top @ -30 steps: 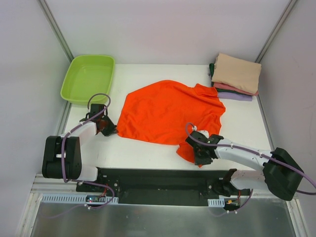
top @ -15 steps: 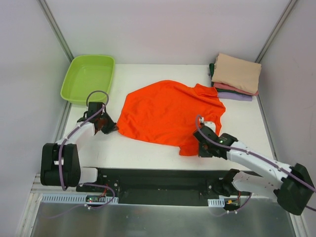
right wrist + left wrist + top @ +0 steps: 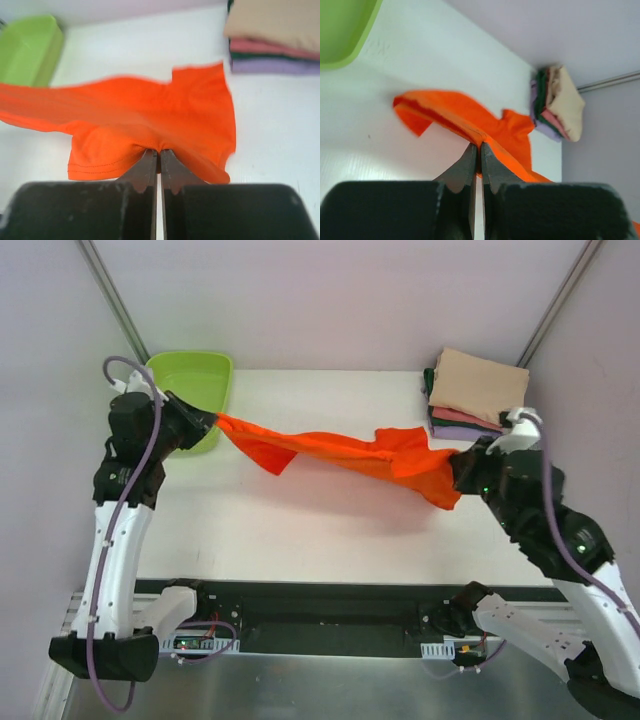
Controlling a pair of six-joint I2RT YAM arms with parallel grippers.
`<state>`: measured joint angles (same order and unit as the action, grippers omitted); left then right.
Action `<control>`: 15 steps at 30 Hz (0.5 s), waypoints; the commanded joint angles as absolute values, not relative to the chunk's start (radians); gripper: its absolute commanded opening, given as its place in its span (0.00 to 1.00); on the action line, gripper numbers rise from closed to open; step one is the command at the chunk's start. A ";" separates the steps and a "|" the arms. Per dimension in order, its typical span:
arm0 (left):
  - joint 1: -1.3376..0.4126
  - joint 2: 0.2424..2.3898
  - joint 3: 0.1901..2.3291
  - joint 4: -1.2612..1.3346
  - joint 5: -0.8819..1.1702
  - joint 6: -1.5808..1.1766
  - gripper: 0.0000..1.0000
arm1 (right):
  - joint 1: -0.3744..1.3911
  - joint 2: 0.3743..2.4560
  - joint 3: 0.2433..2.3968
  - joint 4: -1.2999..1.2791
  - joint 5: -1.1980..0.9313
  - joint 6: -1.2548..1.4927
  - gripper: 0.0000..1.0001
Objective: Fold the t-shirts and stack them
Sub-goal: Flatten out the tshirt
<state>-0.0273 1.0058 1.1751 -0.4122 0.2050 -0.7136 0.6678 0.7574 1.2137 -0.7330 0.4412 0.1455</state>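
Observation:
The bright orange t-shirt (image 3: 340, 452) hangs stretched in the air between both grippers, above the white table. My left gripper (image 3: 212, 421) is shut on its left end, high up in front of the tub; the left wrist view shows the cloth (image 3: 470, 125) pinched at the fingertips. My right gripper (image 3: 458, 480) is shut on its right end, near the stack; the right wrist view shows the cloth (image 3: 150, 110) bunched at the tips. A folded stack (image 3: 477, 395) sits at the back right: tan on top, then salmon-pink, dark green and purple.
A lime-green plastic tub (image 3: 190, 380) stands at the back left corner, right behind the left gripper. The white table (image 3: 320, 535) lies under the hanging shirt. Grey walls with metal posts close in the sides and back.
Both grippers have risen from the table and pulled apart, lifting the orange shirt off the surface and stretching it into a band. The left went up-left, the right up-right.

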 commanded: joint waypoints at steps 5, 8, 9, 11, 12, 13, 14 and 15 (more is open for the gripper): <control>-0.035 0.899 1.514 -0.600 0.172 -0.670 0.00 | 0.664 0.798 1.600 -0.807 0.322 -0.054 0.00; -0.035 0.896 1.639 -0.643 0.193 -0.654 0.00 | 0.664 0.822 1.739 -0.842 0.238 -0.071 0.00; -0.035 0.896 1.682 -0.655 0.198 -0.652 0.00 | 0.664 0.828 1.776 -0.848 0.207 -0.075 0.00; -0.037 0.891 1.745 -0.672 0.199 -0.652 0.00 | 0.664 0.836 1.833 -0.850 0.141 -0.084 0.00; -0.037 0.888 1.773 -0.679 0.199 -0.652 0.00 | 0.664 0.839 1.865 -0.853 0.118 -0.084 0.00; -0.037 0.887 1.802 -0.690 0.198 -0.649 0.00 | 0.664 0.845 1.893 -0.856 0.095 -0.080 0.00; -0.037 0.881 1.831 -0.701 0.192 -0.646 0.00 | 0.664 0.853 1.926 -0.861 0.072 -0.080 0.00; -0.035 0.876 1.859 -0.715 0.181 -0.644 0.00 | 0.664 0.862 1.965 -0.865 0.046 -0.077 0.00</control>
<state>-0.0273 0.8909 1.7580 -0.6571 0.1997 -0.6762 0.6678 0.8314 1.8469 -0.8478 0.1848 -0.0479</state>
